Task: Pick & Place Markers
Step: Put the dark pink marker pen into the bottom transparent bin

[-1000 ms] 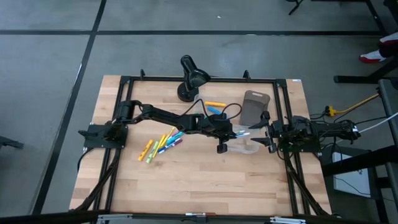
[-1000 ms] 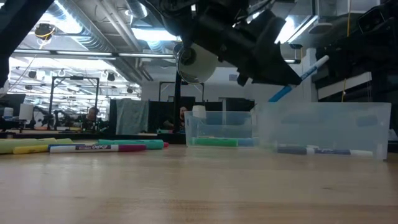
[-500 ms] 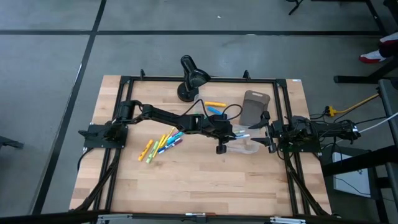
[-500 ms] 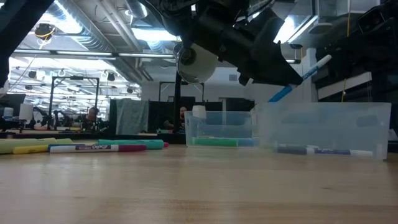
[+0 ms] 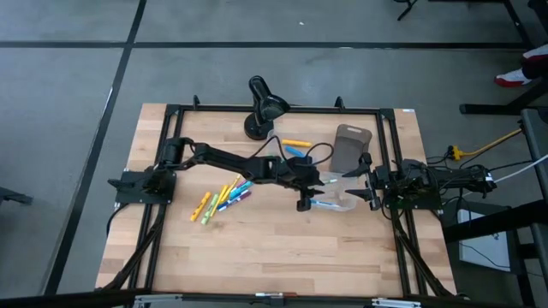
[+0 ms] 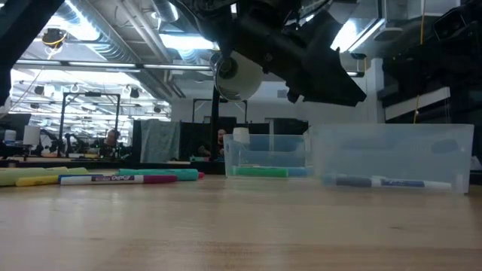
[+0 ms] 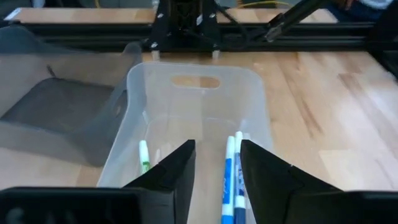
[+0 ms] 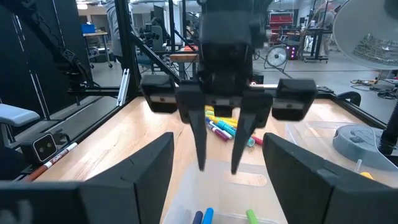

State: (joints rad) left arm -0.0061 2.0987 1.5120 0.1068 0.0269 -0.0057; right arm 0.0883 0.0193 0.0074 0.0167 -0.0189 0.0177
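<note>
My left gripper (image 7: pixel 216 167) hangs open over a clear plastic bin (image 7: pixel 193 71), with nothing between its fingers; the right wrist view shows it from the front (image 8: pixel 219 149). On the bin's floor lie two blue-and-white markers (image 7: pixel 232 177) and a green one (image 7: pixel 144 155); the low view shows them flat on the bottom (image 6: pixel 384 182). Several more markers (image 5: pixel 221 197) lie loose on the table to the left. My right gripper (image 5: pixel 368 190) waits open at the table's right side, facing the bin.
A second clear bin (image 6: pixel 267 154) farther back holds a green marker (image 6: pixel 260 172); orange and blue markers (image 5: pixel 295 147) show there from above. A grey-brown tray (image 5: pixel 349 145) lies beside it. A black lamp base (image 5: pixel 257 127) stands at the far edge.
My left gripper has opened while staying in place above the bin. The blue marker that stuck out slanting from its fingers has dropped and now lies flat on the bin's floor.
</note>
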